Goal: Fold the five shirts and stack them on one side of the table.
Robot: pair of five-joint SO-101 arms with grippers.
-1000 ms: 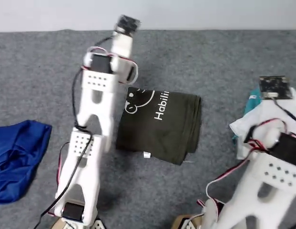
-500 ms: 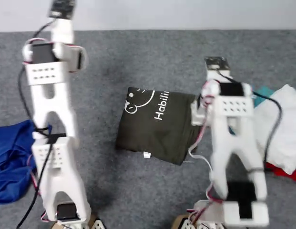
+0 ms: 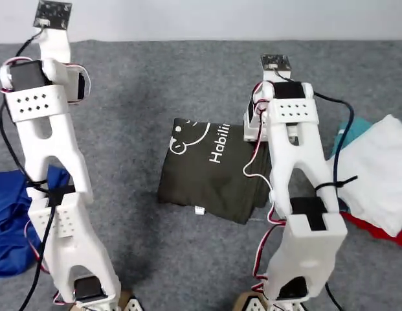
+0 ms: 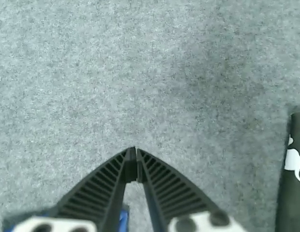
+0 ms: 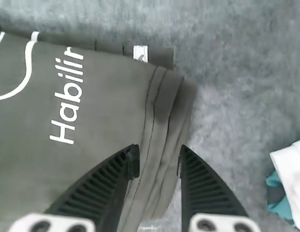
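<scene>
high view: the folded dark green shirt (image 3: 210, 175) lies mid-table on the grey felt table (image 3: 155, 84). it carries white lettering (image 3: 220, 144) and a white line drawing along its far side, and a small white label (image 3: 199, 209) pokes out at its near edge. the left arm (image 3: 48, 129) stands over bare felt towards the far left corner, with open room between it and the shirt. the right arm (image 3: 291, 149) stands over the shirt's right edge. a crumpled blue shirt (image 3: 10, 220) sits at the left edge. a white shirt (image 3: 379, 172) lies at the right edge, over teal cloth (image 3: 356, 126) and red cloth (image 3: 388, 232).

left wrist view: the left gripper (image 4: 136, 162) has its jaws closed tip to tip, holding nothing, above bare felt. the dark green shirt's edge shows off to one side, well apart.

right wrist view: the right gripper (image 5: 158, 157) is spread, one finger on each side of the shirt's layered folded edge, not clamped. a white tag (image 5: 139, 52) sits at the shirt's corner.
</scene>
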